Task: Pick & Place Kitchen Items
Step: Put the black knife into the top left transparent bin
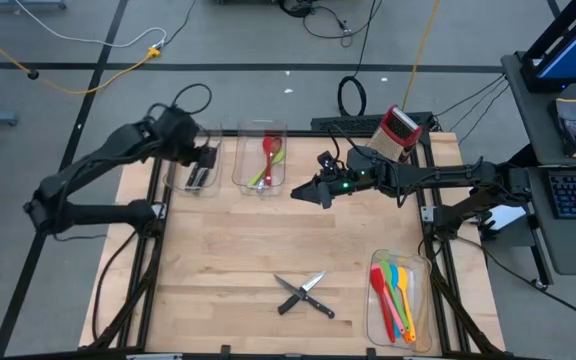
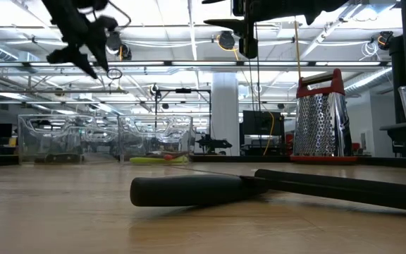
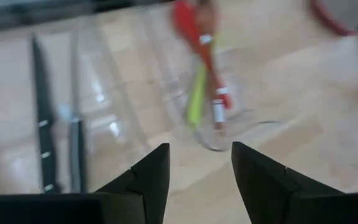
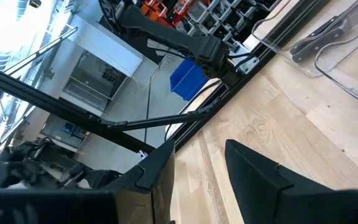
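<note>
Two black-handled knives (image 1: 305, 295) lie crossed on the wooden table near its front edge; one handle (image 2: 189, 189) fills the low view's foreground. More black-handled knives (image 3: 42, 124) lie in the far-left clear bin (image 1: 196, 165). My left gripper (image 3: 197, 149) hangs open and empty above that bin (image 1: 209, 158), pointing steeply down. A red spatula (image 1: 268, 150) and a green utensil (image 3: 196, 102) lie in the middle bin (image 1: 261, 160). My right gripper (image 1: 298, 193) hovers level over the table's far middle, open and empty (image 4: 201, 146).
A clear bin (image 1: 400, 298) at the front right holds several coloured spatulas. A red box grater (image 1: 400, 128) stands at the far right edge, upright in the low view (image 2: 321, 120). Bare wood lies between the crossed knives and the far bins.
</note>
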`<move>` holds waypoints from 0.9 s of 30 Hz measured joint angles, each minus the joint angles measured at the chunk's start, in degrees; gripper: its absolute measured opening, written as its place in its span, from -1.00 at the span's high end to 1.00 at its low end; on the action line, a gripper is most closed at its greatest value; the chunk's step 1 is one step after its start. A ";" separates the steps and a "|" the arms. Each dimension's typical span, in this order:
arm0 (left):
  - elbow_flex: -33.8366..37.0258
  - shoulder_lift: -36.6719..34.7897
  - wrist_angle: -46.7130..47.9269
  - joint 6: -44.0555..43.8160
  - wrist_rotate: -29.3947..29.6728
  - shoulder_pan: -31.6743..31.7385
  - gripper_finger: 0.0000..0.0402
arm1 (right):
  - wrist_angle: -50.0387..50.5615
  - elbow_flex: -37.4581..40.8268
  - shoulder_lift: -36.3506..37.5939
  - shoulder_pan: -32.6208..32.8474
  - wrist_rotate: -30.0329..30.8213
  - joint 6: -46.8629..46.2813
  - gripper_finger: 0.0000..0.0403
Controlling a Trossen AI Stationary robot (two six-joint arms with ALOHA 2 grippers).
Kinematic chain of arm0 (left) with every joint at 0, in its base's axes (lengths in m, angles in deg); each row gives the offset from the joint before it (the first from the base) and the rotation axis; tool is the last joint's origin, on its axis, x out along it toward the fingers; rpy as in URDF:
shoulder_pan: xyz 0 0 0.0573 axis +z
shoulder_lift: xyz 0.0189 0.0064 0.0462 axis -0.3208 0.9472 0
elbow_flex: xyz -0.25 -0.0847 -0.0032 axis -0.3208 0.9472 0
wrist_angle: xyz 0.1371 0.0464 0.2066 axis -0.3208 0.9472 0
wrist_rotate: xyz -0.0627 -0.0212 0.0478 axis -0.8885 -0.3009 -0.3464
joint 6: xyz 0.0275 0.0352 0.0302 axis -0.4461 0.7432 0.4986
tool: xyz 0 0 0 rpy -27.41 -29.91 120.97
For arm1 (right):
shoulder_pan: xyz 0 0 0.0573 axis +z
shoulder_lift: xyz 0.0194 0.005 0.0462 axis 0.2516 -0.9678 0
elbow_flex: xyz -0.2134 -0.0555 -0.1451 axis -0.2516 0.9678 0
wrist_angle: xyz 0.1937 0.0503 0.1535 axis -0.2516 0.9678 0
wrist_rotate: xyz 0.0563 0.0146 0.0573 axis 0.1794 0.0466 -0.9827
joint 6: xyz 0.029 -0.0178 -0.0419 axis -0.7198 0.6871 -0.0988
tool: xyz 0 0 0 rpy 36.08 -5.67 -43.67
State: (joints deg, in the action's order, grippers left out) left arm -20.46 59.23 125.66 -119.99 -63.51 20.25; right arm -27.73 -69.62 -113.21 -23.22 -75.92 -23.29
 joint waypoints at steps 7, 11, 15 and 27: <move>0.00 -5.81 -6.32 -0.23 0.41 -11.03 0.25 | 0.02 0.00 0.00 0.02 -0.63 0.37 0.33; 0.00 -6.97 -11.78 3.39 3.29 -17.70 0.38 | -0.03 0.00 0.00 0.22 -5.29 2.24 0.33; 0.01 -6.96 -16.80 10.01 3.92 -23.41 0.57 | -0.59 0.02 0.00 1.81 -5.99 8.85 0.33; 12.47 -13.02 -33.30 10.63 7.28 -33.81 0.93 | -7.33 0.02 0.00 7.91 -5.95 18.82 0.33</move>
State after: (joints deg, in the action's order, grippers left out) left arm -8.00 46.21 92.36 -109.36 -56.23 -13.56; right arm -35.06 -69.60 -113.21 -15.31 -81.87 -4.48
